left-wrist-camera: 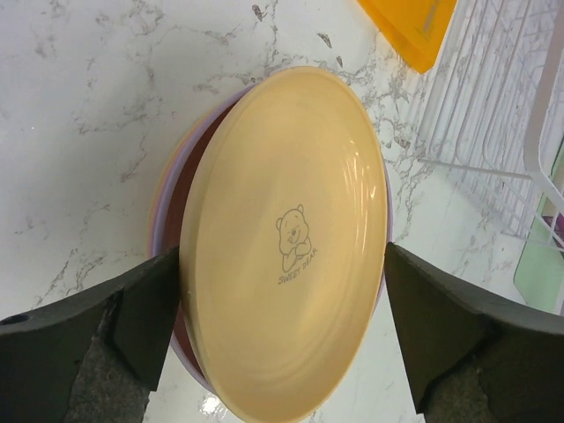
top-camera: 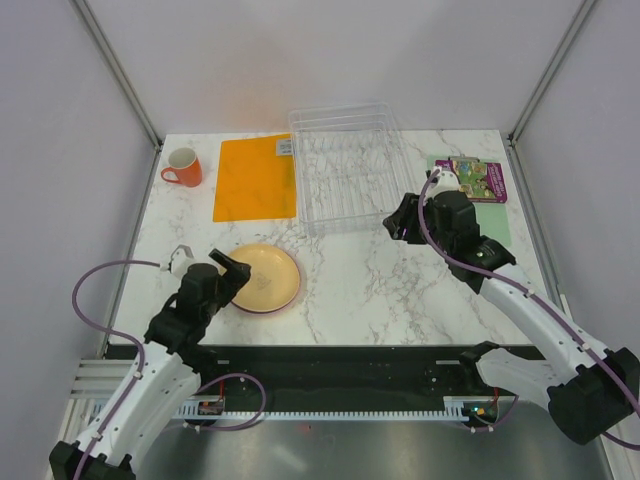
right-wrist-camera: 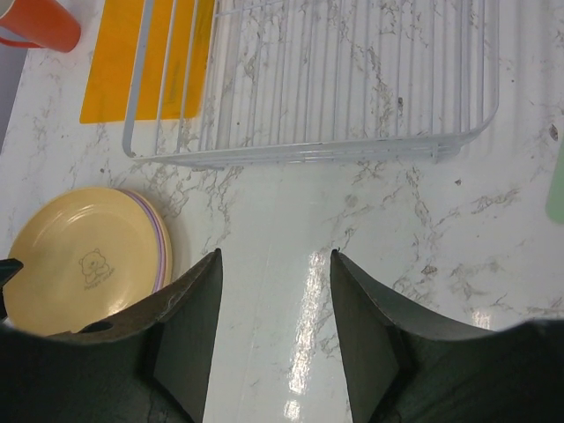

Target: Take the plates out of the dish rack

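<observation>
Yellow-orange and printed with a small bear, the top plate caps the stack of plates lying flat on the marble table, well clear of the clear plastic dish rack. A purple rim peeks out underneath. The left gripper straddles the stack with its jaws spread wide; whether the pads touch the rim is hard to tell. The right gripper hovers near the rack's near wall, its jaws parted on nothing.
</observation>
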`<state>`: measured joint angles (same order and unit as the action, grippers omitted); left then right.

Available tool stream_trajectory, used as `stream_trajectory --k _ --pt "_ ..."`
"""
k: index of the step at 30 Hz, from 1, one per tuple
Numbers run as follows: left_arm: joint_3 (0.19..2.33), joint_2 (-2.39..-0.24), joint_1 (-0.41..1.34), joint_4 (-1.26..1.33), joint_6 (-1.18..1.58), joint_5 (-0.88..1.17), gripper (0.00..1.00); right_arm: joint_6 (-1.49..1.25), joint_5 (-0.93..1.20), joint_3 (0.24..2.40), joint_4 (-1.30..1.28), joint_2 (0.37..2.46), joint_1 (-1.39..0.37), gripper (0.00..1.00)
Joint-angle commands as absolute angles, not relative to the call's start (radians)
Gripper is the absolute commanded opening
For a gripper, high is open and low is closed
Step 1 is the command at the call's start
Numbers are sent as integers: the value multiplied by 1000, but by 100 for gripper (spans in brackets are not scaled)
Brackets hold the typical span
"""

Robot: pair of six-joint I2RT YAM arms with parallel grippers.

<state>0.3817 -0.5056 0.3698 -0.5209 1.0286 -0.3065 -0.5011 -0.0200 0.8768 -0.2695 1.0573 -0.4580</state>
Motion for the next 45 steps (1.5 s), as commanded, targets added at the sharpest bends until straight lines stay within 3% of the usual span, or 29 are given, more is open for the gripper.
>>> stream_trajectory --k 1,8,13,27,30,33,34,45 --pt "365 -471 367 -495 1039 -345 100 -495 -17 870 -239 1063 -457 59" --pt "374 -550 368 -390 983 -287 100 -495 -15 861 -238 1069 -459 59" --pt "472 -678 367 -539 1008 -360 100 -495 -15 854 -241 1065 -459 60" --pt "695 -597 368 -609 812 -381 100 -462 -66 845 -256 1074 -459 67" --pt "736 -610 367 -594 758 -330 100 -430 -78 853 -264 1063 -459 75" --pt "771 -643 368 -517 609 -194 100 -365 -109 862 -281 1042 -459 94" --pt "790 -652 370 -505 585 -146 100 -353 -161 855 -282 1037 -459 97" --pt "813 -635 370 -269 336 -54 100 -292 -586 712 -204 924 -459 98"
